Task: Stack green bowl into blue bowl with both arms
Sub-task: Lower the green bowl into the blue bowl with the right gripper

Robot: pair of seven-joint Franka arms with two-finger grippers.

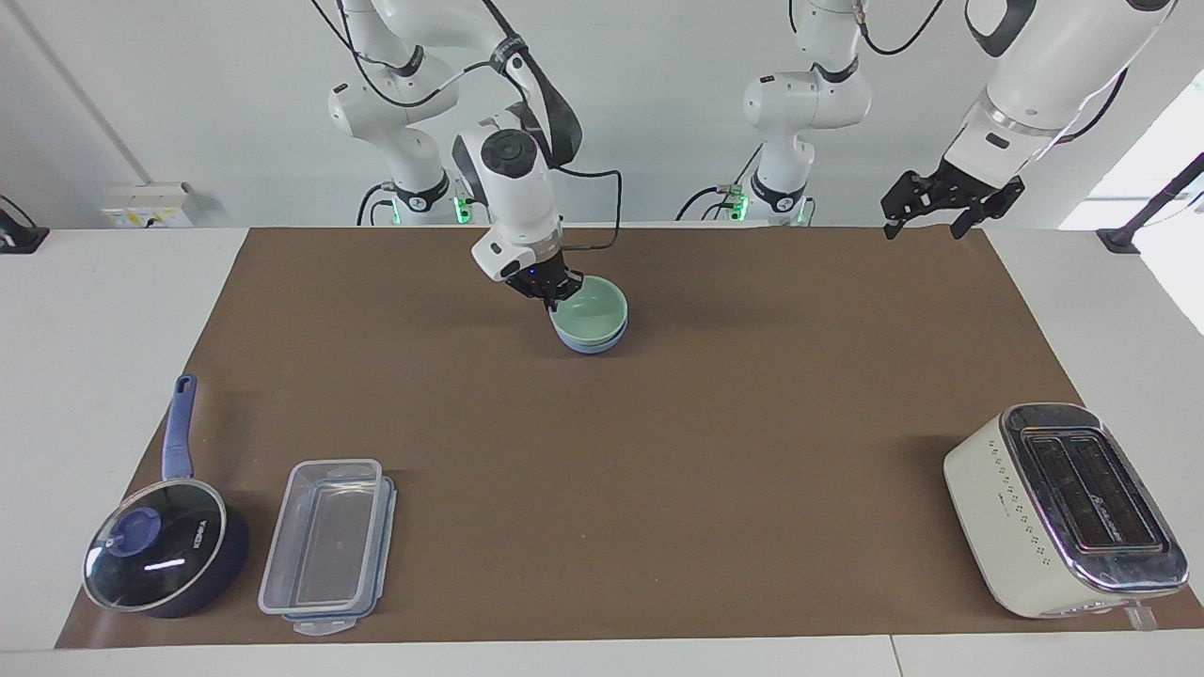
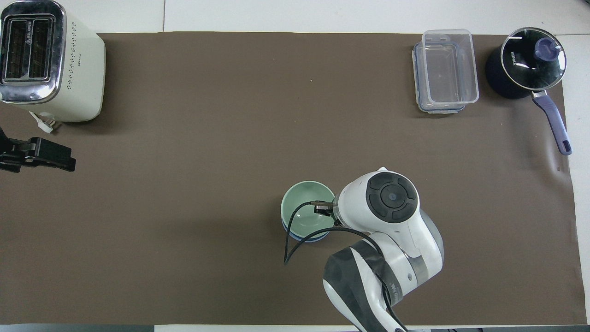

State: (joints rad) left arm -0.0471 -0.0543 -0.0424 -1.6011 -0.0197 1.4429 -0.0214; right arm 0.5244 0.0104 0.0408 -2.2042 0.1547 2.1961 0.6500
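Now nested: green bowl seated in blue bowl, rim pinched by right claw to steady placement; left claw wide, waiting aloft.

Robotics lab, white arms, brown-matted table

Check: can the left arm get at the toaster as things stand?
Probably yes. The left gripper hangs open and empty over the left arm's end of the table, and the toaster stands at that same end, farther from the robots, with only bare mat between. The right gripper is shut on the green bowl.
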